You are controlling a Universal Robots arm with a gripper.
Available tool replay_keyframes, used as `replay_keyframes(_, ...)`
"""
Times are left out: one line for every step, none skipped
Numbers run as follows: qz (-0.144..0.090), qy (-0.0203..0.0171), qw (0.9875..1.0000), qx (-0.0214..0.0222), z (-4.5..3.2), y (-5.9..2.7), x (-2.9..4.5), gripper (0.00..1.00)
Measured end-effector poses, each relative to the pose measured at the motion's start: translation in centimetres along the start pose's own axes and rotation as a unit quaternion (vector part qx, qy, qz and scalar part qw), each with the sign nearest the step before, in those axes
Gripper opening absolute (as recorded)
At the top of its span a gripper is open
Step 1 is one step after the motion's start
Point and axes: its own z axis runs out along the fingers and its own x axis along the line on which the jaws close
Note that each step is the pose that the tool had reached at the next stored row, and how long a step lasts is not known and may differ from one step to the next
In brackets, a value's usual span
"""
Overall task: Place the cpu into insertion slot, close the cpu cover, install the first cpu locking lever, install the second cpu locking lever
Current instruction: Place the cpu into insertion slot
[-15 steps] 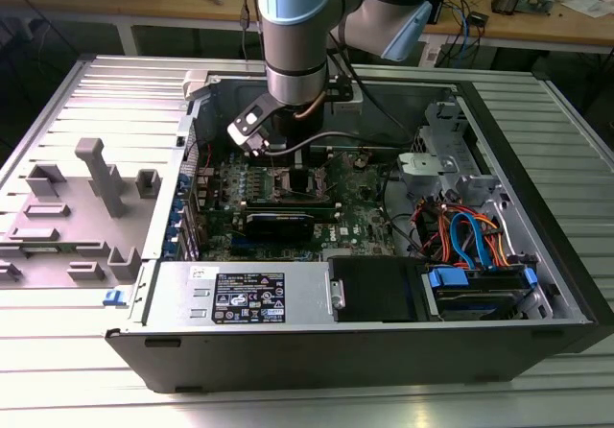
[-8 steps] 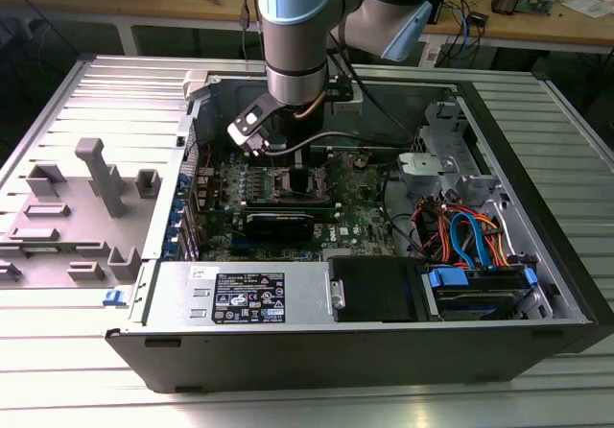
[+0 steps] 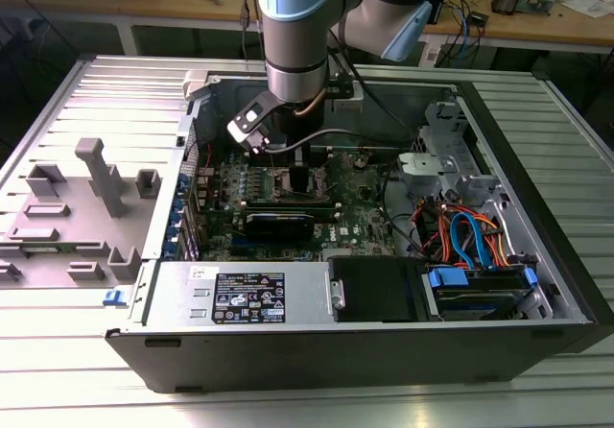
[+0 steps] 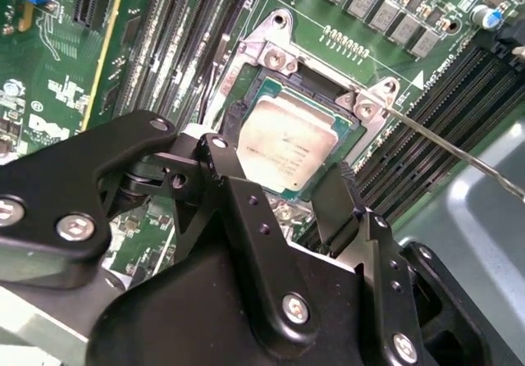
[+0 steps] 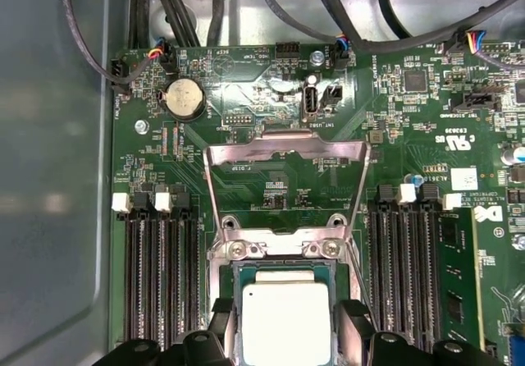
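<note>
Gripper (image 5: 285,337) clenched on the cpu (image 5: 287,308), which I see at the slot (image 5: 283,253) (seated or just above, I can't tell), cover (image 5: 283,143) swung open beyond, so a tilted release could jam it crooked and damage the slot.

A wide grey metal table (image 3: 537,102) with a ribbed, slatted top spans the exterior view. An open black and grey computer case (image 3: 317,351) lies on its side across the middle of the table, its open face turned up. Toward the exterior view's left, just beside the case, a grey holder plate (image 3: 101,174) rests flat on the slats, with upright posts and blocks rising from it. A small blue piece (image 3: 113,297) sits between the plate and the case's near corner.
</note>
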Motion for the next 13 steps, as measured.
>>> replay_keyframes(0.000, 0.0000, 1.0000, 0.0000, -0.18, 0.02, 0.00, 0.62)
replay_keyframes(0.000, 0.0000, 1.0000, 0.0000, -0.33, 0.03, 0.00, 0.62)
replay_keyframes(0.000, 0.0001, 1.0000, 0.0000, -0.43, 0.03, 0.00, 0.62)
replay_keyframes(0.000, 0.0000, 1.0000, 0.0000, -0.58, 0.05, 0.00, 0.62)
replay_keyframes(0.000, 0.0000, 1.0000, 0.0000, -0.67, 0.05, 0.00, 0.62)
replay_keyframes(0.000, 0.0000, 1.0000, 0.0000, -0.72, 0.05, 0.00, 0.62)
replay_keyframes(0.000, 0.0000, 1.0000, 0.0000, -0.76, 0.06, 0.00, 0.62)
replay_keyframes(0.000, 0.0001, 1.0000, -0.0001, -0.79, 0.06, 0.00, 0.62)
replay_keyframes(0.000, 0.0001, 1.0000, -0.0001, -0.81, 0.06, 0.00, 0.62)
replay_keyframes(0.000, 0.0000, 1.0000, 0.0000, -0.83, 0.06, 0.00, 0.53)
replay_keyframes(0.000, 0.0001, 1.0000, 0.0000, -0.83, 0.06, 0.00, 0.53)
replay_keyframes(0.000, 0.0001, 1.0000, 0.0000, -0.83, 0.06, 0.00, 0.53)
replay_keyframes(0.000, 0.0000, 1.0000, 0.0000, -0.83, 0.06, 0.00, 0.53)
